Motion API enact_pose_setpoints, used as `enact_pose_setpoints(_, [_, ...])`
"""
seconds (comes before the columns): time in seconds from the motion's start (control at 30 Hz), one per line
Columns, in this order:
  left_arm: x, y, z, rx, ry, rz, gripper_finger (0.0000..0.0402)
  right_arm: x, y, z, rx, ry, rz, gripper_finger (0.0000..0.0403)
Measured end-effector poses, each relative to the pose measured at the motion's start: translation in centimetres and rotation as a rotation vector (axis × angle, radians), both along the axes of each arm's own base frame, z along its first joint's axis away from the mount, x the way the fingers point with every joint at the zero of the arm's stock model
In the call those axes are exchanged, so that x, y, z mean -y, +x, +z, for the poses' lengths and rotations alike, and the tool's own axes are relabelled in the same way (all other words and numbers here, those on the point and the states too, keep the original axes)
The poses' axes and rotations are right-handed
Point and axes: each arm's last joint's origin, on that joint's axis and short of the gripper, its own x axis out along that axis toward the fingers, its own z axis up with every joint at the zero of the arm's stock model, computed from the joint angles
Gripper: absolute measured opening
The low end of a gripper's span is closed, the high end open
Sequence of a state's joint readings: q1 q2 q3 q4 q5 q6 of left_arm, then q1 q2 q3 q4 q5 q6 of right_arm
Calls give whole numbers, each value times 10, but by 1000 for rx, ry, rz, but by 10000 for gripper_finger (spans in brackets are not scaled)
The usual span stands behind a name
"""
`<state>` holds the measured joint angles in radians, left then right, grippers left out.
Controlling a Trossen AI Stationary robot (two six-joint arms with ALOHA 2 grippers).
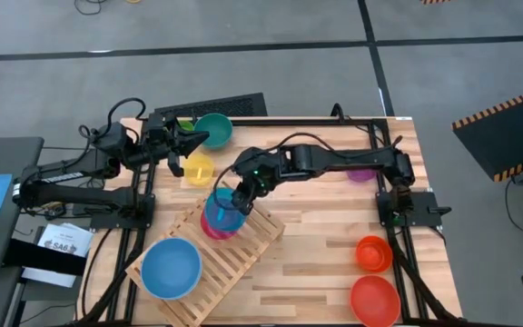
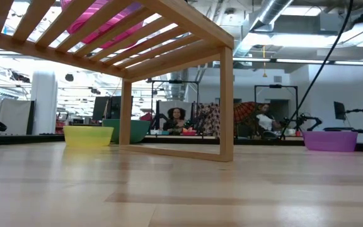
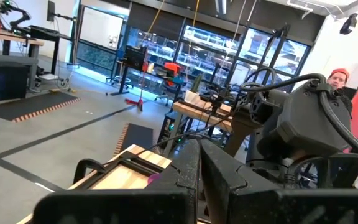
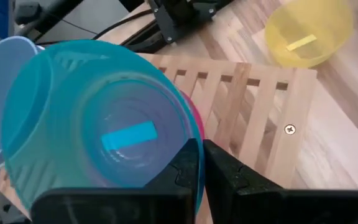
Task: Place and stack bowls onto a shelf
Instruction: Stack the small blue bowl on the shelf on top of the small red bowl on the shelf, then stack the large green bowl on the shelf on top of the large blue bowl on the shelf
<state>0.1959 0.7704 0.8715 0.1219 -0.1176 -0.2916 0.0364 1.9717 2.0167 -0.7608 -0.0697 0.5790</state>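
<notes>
The shelf [image 2: 169, 38] stands on the counter [image 2: 181, 189], a pink bowl [image 2: 96, 22] above its slats; yellow bowl [image 2: 88, 135] and purple bowl [image 2: 330, 140] sit behind.

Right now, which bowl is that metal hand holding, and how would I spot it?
Find the slatted wooden shelf lying at an angle mid-table. At its upper end the right hand pinches the rim of a see-through teal bowl just above a pink one. The big blue bowl at the shelf's other end is solid-coloured.

The right arm stretches leftward across the bench's middle, its gripper [image 1: 241, 196] pointing down with fingers pressed together. The left arm reaches along the far left edge, its gripper [image 1: 192, 139] raised and likewise closed.
</notes>
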Motion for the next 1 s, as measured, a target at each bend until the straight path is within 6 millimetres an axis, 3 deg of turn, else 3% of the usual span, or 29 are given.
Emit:
enact_pose_setpoints(0.17, [0,0,0,0,0,0,0,-4,6,-9,-5,18,44,86])
enact_pose_setpoints(0.47, [0,0,-1,-7,-2,1,0,-1,9,-6,39,-32,114,218])
enact_pose_setpoints(0.6, [0,0,-2,-25,16,7,0,10,-15,14,6,-111,152,247])
enact_pose_setpoints(0.77, [0,1,-3,-48,26,11,0,23,-55,25,-164,-238,154,249])
enact_pose_setpoints(0.9, [0,1,-5,-60,24,10,0,40,-91,21,-260,-253,117,248])
enact_pose_setpoints(1.0, [0,1,-7,-85,28,12,0,50,-118,5,-274,-221,48,248])
